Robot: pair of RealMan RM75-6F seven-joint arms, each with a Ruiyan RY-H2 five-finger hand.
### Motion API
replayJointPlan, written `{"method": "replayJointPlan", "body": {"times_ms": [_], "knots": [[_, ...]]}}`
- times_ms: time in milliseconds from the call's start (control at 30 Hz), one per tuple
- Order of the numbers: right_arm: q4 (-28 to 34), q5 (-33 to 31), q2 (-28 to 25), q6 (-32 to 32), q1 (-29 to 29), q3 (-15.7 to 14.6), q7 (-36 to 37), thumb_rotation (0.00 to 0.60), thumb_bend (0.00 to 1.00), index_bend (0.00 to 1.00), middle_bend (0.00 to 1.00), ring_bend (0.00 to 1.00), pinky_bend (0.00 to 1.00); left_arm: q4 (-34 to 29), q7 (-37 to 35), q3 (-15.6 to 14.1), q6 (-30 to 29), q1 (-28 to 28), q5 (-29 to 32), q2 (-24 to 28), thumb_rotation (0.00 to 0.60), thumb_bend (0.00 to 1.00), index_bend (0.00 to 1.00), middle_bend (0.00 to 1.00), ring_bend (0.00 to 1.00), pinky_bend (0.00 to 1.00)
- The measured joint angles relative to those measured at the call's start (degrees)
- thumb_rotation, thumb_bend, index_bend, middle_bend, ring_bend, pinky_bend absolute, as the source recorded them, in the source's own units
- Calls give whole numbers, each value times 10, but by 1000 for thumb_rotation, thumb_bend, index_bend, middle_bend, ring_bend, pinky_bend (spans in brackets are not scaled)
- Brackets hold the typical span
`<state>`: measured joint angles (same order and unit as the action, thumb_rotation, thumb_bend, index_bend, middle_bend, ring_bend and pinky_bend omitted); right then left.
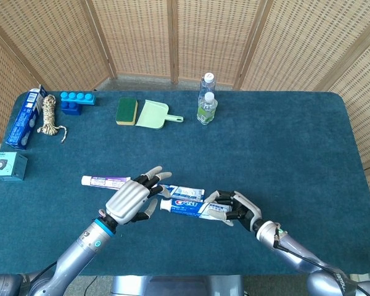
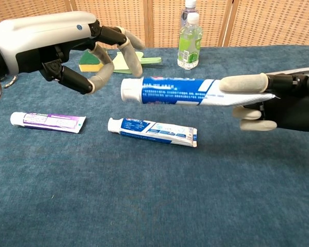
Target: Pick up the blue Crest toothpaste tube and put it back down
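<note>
The pick-up half of the task looked done: the blue Crest toothpaste tube (image 2: 175,91) was off the surface (image 2: 144,195), held in the air roughly level, its crimped tail pinched between the pale fingertips (image 2: 242,82) of the right hand (image 2: 278,103). What remained, by my reading, was to lower it and let it go.

The right hand reached in from the side with its fingers stretched toward the middle, one above the tube's tail and one below it. The tube's white cap pointed away from that hand toward the left hand (image 2: 67,46).

The left hand held nothing. Its fingers were spread and loosely curved, their tips just beside the cap but apart from it in the chest view. In the head view the left hand (image 1: 131,200) sat knuckles-up, and the right hand (image 1: 233,208) lay opposite, with the tube (image 1: 188,206) spanning the gap between them.

Below the held tube, a second blue and white tube (image 2: 152,131) lay flat on the surface, and a purple-labelled tube (image 2: 47,121) lay beneath the left hand. Setting the held tube down would call for a spot clear of both.
</note>
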<state>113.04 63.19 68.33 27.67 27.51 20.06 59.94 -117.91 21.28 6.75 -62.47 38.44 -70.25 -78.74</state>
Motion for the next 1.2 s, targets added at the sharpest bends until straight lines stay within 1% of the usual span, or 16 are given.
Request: {"method": "replayJointPlan", "body": {"times_ms": [267, 467, 700, 800, 1200], "knots": [[-3, -9, 2, 0, 0, 3, -5, 600, 559, 956, 743, 797, 891, -1, -7, -1, -1, -2, -1, 5, 600, 669, 363, 134, 38, 233], [-2, -16, 5, 5, -2, 7, -8, 600, 559, 956, 743, 797, 891, -3, -11, -4, -4, -5, -3, 9, 600, 601, 325, 121, 37, 231], [-5, -29, 11, 12, -5, 10, -10, 600, 559, 956, 743, 797, 891, -8, -11, -7, -5, -8, 0, 19, 600, 488, 263, 104, 27, 229], [-4, -34, 13, 15, -6, 12, -11, 600, 559, 956, 743, 797, 891, -10, -11, -7, -7, -10, 0, 20, 600, 462, 250, 100, 24, 229], [18, -53, 17, 20, -10, 23, -11, 600, 559, 957, 743, 797, 891, -3, 5, -10, -17, -11, -15, 4, 600, 459, 234, 98, 23, 230]]}}
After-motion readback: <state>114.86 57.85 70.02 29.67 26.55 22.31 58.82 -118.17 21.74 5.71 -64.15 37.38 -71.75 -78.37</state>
